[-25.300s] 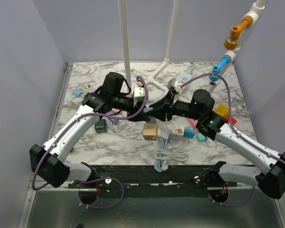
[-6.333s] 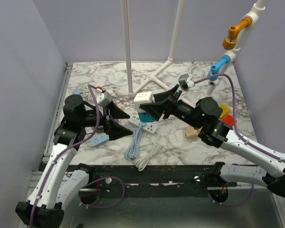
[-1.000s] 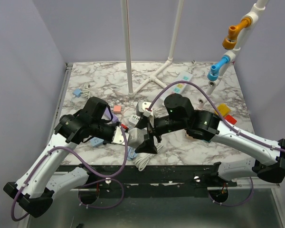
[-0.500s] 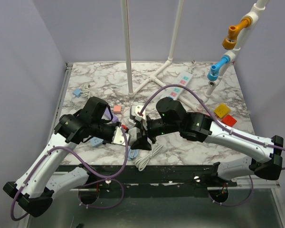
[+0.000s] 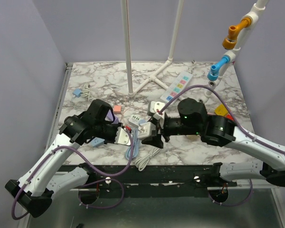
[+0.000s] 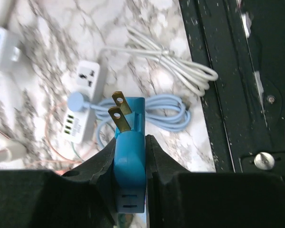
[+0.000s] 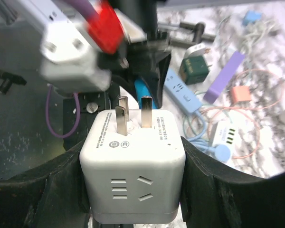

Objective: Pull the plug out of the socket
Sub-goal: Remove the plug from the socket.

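My left gripper is shut on a blue plug, whose two brass prongs point away, free in the air. My right gripper is shut on a white cube socket with three metal prongs on its far face. In the top view the left gripper and the right gripper hang well above the table's front middle. A small gap separates them, and the white cube shows in the right one. The blue plug also shows in the right wrist view.
Below lie a small white power strip with a coiled light-blue cable and a white cable. A blue strip, green adapter, purple block and orange block lie around. The black front rail is close by.
My right gripper has drawn back to the right with the white cube. A gap has opened between it and my left gripper, which holds the blue plug.
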